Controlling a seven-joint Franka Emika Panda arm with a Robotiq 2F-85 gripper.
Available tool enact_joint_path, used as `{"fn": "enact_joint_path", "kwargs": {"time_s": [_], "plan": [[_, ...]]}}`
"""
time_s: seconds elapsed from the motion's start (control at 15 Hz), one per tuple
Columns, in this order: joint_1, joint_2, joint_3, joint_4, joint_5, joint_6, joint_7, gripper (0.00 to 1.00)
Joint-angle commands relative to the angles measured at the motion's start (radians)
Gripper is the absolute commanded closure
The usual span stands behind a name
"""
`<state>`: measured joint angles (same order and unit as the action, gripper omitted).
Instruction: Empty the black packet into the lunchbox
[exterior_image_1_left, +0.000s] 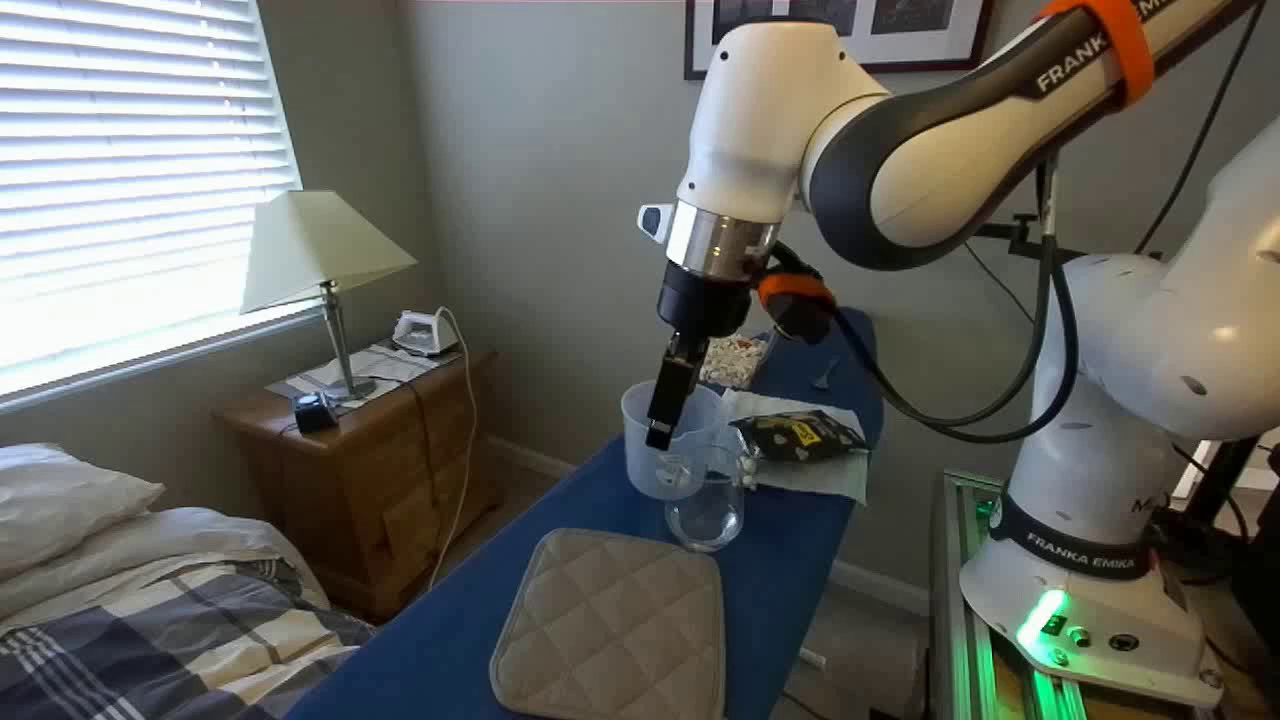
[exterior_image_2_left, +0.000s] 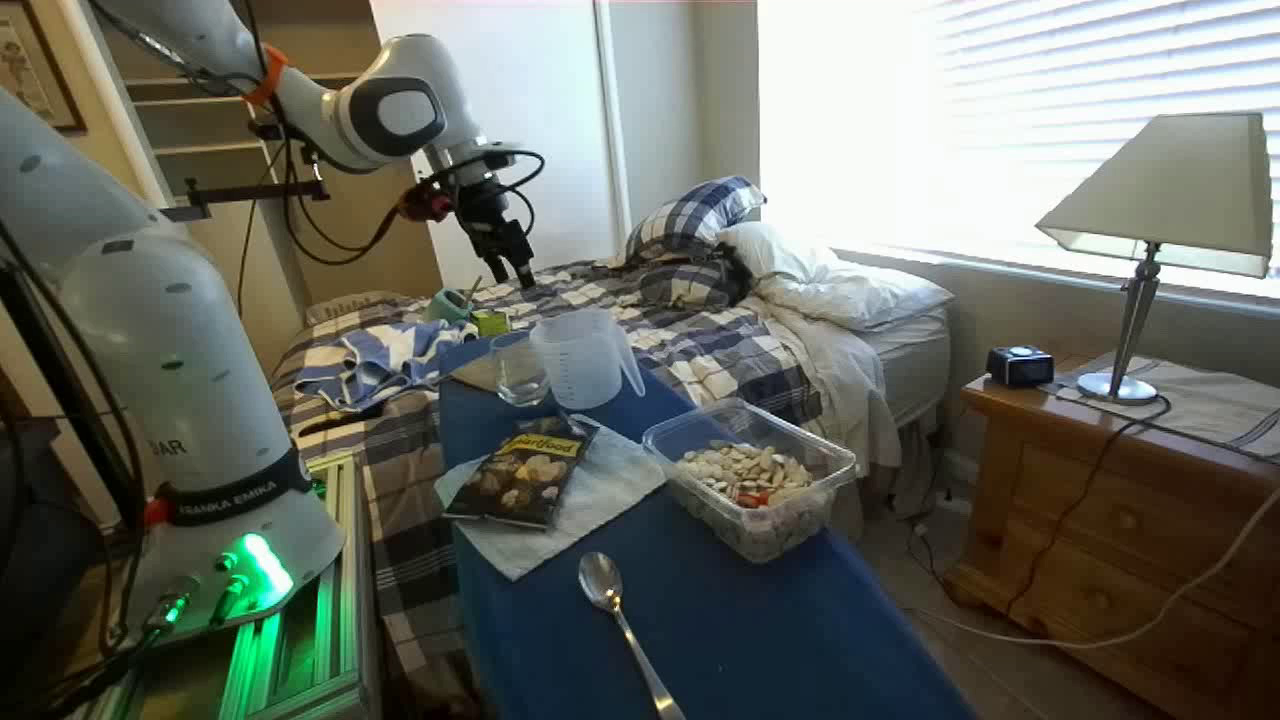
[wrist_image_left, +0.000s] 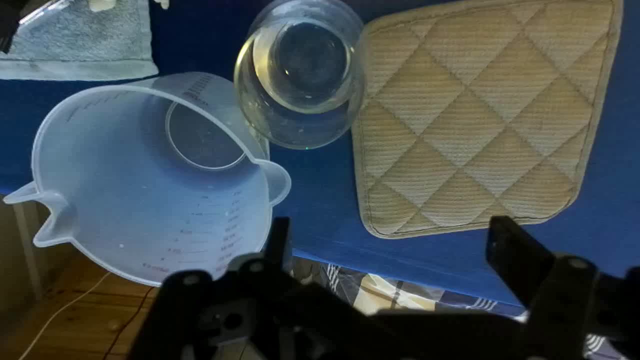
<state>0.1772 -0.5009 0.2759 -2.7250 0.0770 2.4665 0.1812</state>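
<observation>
Pointing downward at a tilt, the claw (wrist_image_left: 389, 240) hangs with its two fingers (wrist_image_left: 515, 262) spread wide apart. Near it, and clear of it in an exterior view, the jug (exterior_image_2_left: 575, 362) stands upright. The glass (wrist_image_left: 300, 131) is just beside the jug; whether they touch cannot be determined. The tan pad (wrist_image_left: 475, 115) lies flat next to the glass. All three rest on the blue board (exterior_image_2_left: 800, 640).

The packet (exterior_image_2_left: 525, 475) is located well apart from the claw, past the jug and glass, lying on the pale cloth (exterior_image_2_left: 608, 490) with its printed side up. In the wrist view, a dark edge (wrist_image_left: 7, 25) at the top left corner may be the packet; too little shows to confirm.

The box (exterior_image_2_left: 775, 535) is positioned just beside the cloth, farther from the claw than the jug. It contains pale pieces (exterior_image_2_left: 740, 468) with some red among them. The spoon (exterior_image_2_left: 603, 585) lies directly on the board, bowl toward the cloth. Outside the board are the bed (exterior_image_2_left: 690, 330) and the nightstand (exterior_image_2_left: 1100, 520), which carries the lamp (exterior_image_2_left: 1155, 195).
</observation>
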Motion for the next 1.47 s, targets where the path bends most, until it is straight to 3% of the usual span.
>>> {"fn": "enact_joint_path", "kwargs": {"time_s": [0.0, 0.6, 1.0, 1.4], "plan": [[0.013, 0.001, -0.014, 0.001, -0.01, -0.003, 0.007, 0.0], [0.013, 0.001, -0.014, 0.001, -0.01, -0.003, 0.007, 0.0], [-0.186, -0.012, -0.02, 0.058, -0.157, -0.072, 0.178, 0.0], [-0.293, -0.004, -0.095, 0.128, -0.169, -0.346, 0.274, 0.0]]}}
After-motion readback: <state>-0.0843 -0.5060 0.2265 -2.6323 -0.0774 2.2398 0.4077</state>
